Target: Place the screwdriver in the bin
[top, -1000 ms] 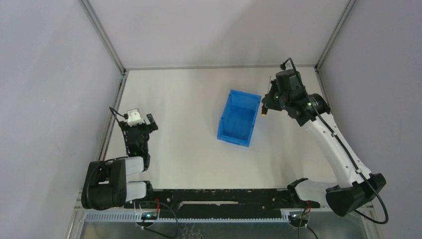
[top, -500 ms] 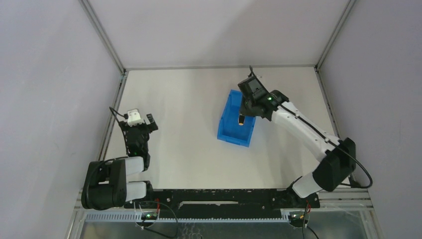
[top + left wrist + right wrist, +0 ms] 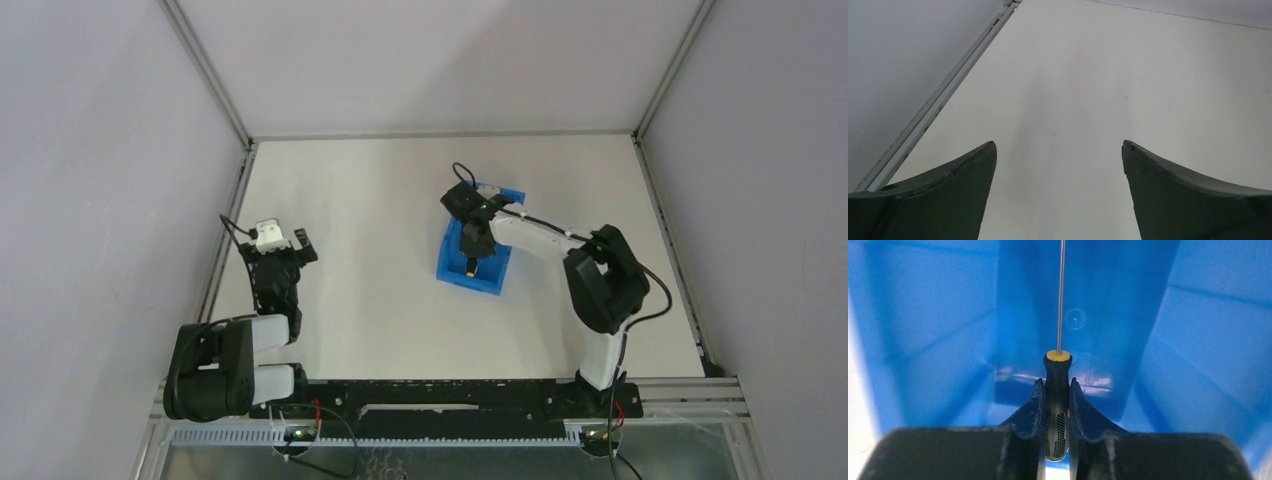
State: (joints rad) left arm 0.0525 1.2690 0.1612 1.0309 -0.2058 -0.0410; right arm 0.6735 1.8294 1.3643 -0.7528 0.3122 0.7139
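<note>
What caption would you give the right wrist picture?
The right tool grips the screwdriver by its handle, shaft pointing into the blue bin.

White tabletop (image 3: 380, 200); grey walls (image 3: 100, 150); aluminium corner posts (image 3: 205, 70).

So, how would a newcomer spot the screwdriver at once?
Find the big blue bin; the right gripper is over it. The screwdriver is clamped in that gripper: black handle, yellow collar, thin metal shaft, the only slim tool there.

text: none legible; labels: none; brands: none; numbers: none; signs: none in any view
</note>
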